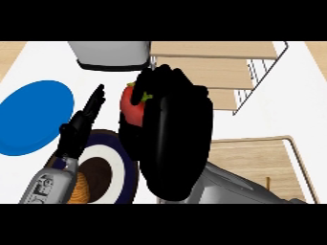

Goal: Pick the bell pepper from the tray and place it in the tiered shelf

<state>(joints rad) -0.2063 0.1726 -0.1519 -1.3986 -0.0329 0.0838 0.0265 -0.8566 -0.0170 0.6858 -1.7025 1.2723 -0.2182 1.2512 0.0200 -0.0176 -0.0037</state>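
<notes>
A red bell pepper [131,106] with a green stem is held up above the counter, and my right hand [172,139] is curled round it, hiding most of it. The hand and pepper hang just left of the tiered shelf [223,64], a wire frame with wooden steps at the upper right. The wooden tray [265,158] lies at the lower right, partly behind my right forearm. My left hand [85,119] stays open at the lower left, fingers straight and pointing up.
A blue plate [31,117] lies at the left. A dark blue and white dish [117,165] with something brown on it sits under the hands. A grey pot-like container [110,55] stands at the top middle.
</notes>
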